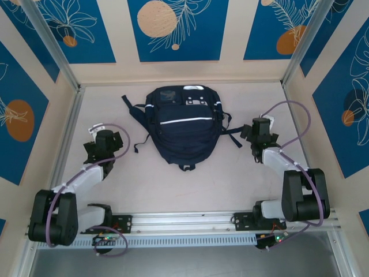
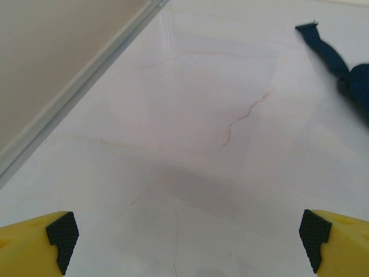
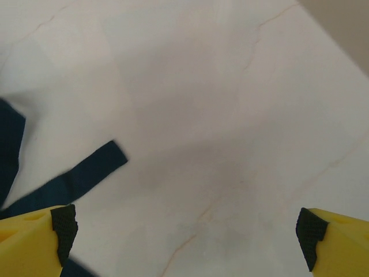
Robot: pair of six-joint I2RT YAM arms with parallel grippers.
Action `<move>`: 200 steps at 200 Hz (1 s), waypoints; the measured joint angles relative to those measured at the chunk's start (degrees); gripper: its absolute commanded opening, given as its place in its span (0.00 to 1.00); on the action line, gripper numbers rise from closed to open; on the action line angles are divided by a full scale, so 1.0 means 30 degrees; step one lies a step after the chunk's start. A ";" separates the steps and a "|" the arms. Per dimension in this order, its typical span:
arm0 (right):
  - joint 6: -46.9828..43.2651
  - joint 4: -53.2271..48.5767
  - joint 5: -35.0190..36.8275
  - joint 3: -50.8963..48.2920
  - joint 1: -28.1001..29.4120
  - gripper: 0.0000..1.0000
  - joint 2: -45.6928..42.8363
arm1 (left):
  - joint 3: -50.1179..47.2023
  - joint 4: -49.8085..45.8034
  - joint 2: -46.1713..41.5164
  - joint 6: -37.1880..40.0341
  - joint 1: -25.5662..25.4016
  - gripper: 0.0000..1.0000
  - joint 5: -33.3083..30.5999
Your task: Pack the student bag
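The large navy-blue fabric backpack (image 1: 183,124) lies between the left claw (image 2: 187,236) and right claw (image 3: 187,231), both wide open, empty.

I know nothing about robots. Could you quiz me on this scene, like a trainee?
1. True or false: the bag lies flat on the table.
2. The left end effector is: A open, B shut on a strap, C shut on nothing.
3. What dark thing lies on the table by the right end effector?
Key: 1 true; 2 A; 3 a bag strap.
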 measured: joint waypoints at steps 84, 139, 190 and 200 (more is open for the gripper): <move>-0.3104 1.0418 -0.4284 -0.3541 0.0306 0.99 0.2433 | -0.1683 0.8728 0.3308 0.4393 0.0000 1.00 0.3126; -0.3621 1.3384 -0.5435 -0.4532 0.0240 0.99 0.3446 | -0.1836 1.1373 0.6397 0.5654 0.0000 1.00 0.4779; -0.3075 1.3274 -0.5508 -0.3912 -0.0634 0.99 0.3446 | -0.1705 1.1511 0.6448 0.5654 0.0044 1.00 0.4896; -0.3067 1.3238 -0.5523 -0.3912 -0.0641 0.99 0.3446 | -0.1705 1.1562 0.6448 0.5654 0.0051 1.00 0.4896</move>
